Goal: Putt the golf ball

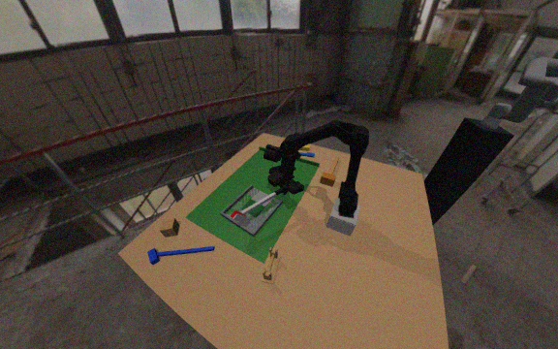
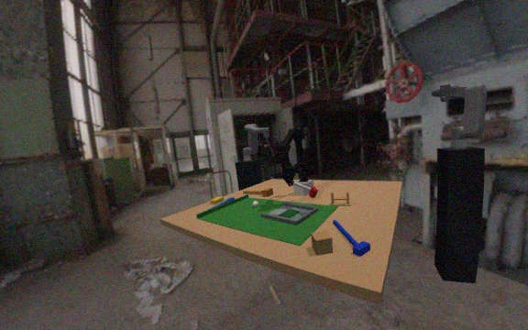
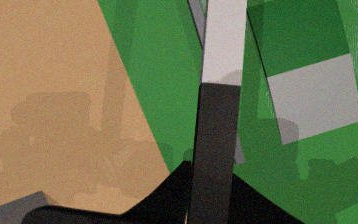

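My gripper (image 1: 285, 189) (image 3: 201, 169) is shut on the dark grip of the red putter (image 1: 259, 204) (image 3: 218, 125) and holds it above the green mat (image 1: 209, 214) (image 2: 246, 225). The white shaft slants out from the fingers. Its red head shows over the framed area in the top view, and is raised in the exterior view. The white golf ball (image 2: 255, 203) rests on the mat, to the left of the grey frame (image 1: 236, 224) (image 2: 280, 220). The arm hides it in the top view. A dark green square (image 2: 289, 214) (image 3: 300, 40) lies inside the frame.
A blue mallet (image 1: 182, 252) (image 2: 360, 248) and a brown block (image 1: 170, 229) (image 2: 323, 244) lie in front of the mat. A small wooden stand (image 1: 267, 274) is near its corner. An orange mallet (image 1: 327, 179) (image 2: 267, 192) lies beside the mat. A green rail (image 2: 222, 207) edges the mat.
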Robot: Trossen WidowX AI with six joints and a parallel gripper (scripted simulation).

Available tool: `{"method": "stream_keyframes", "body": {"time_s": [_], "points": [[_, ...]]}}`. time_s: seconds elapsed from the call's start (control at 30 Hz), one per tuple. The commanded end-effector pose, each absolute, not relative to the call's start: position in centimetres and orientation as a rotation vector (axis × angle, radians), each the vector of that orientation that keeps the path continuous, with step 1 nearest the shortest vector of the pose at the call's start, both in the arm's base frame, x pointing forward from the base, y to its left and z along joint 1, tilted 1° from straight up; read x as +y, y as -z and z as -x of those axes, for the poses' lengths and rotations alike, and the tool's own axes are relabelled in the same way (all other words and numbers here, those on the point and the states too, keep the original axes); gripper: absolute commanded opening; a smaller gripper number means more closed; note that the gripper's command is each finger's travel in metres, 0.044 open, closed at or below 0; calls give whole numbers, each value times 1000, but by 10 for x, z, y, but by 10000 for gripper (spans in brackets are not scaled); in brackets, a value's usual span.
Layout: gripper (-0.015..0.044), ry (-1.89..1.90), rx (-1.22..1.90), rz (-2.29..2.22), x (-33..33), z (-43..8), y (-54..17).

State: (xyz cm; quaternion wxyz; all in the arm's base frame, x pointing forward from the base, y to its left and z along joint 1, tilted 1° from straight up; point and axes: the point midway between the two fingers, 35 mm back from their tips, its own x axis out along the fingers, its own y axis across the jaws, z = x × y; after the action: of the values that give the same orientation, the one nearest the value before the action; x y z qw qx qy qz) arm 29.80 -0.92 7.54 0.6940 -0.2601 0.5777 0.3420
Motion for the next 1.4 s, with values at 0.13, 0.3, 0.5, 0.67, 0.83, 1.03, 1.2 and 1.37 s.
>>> {"method": "stream_keyframes", "body": {"time_s": [0.13, 0.3, 0.5, 0.67, 0.83, 1.03, 1.2, 1.37], "points": [[0, -589, 1355, 441, -56, -287, -78], [0, -492, 1389, 367, -82, -278, -79], [0, -376, 1425, 277, -112, -264, -80], [0, -279, 1452, 200, -136, -250, -81], [0, -183, 1476, 120, -157, -234, -82], [0, -71, 1500, 13, -179, -213, -82], [0, 25, 1516, -69, -197, -193, -83], [0, 121, 1529, -144, -214, -171, -85]]}}
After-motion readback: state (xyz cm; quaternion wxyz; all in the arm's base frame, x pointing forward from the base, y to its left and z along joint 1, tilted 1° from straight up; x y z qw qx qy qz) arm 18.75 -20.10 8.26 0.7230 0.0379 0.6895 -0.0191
